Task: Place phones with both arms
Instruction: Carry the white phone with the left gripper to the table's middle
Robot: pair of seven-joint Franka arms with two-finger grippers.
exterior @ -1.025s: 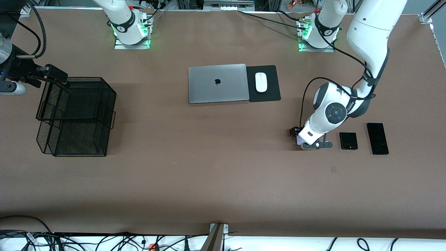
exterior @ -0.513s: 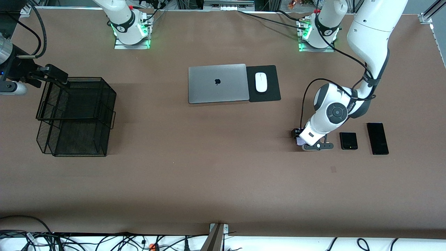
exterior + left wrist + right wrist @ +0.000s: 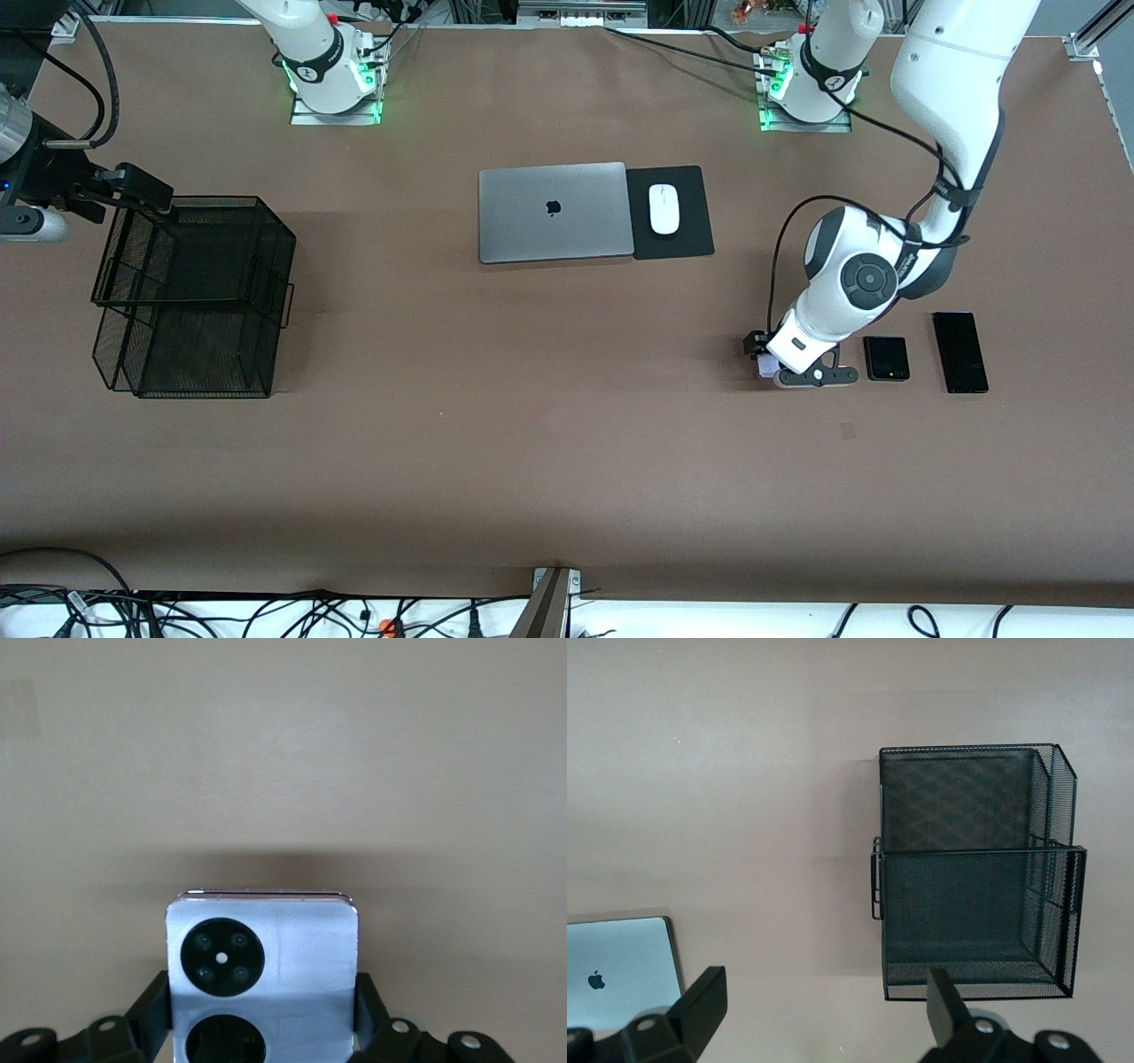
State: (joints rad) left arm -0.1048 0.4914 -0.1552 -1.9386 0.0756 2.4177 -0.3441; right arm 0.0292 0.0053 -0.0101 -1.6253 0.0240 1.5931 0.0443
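Observation:
My left gripper [image 3: 762,356] is shut on the small lavender phone [image 3: 764,367], low over the table at the left arm's end. In the left wrist view the lavender phone [image 3: 292,948] with its two black circles sits between the fingers of my left gripper [image 3: 263,997], with a shadow under its edge. The small squarish black phone [image 3: 886,358] lies beside it, and the long black slab [image 3: 959,352] lies beside that one. My right gripper [image 3: 133,184] is open and empty, held high over the corner of the mesh basket [image 3: 213,202]; it waits [image 3: 824,1001].
The black wire mesh basket [image 3: 974,850] stands at the right arm's end. A closed silver laptop [image 3: 554,211] lies mid-table, farther from the camera, with a white mouse [image 3: 662,209] on a black pad [image 3: 687,241] beside it. The laptop's corner shows in the right wrist view [image 3: 620,970].
My left hand with the lavender phone has risen slightly. The right arm has not moved.

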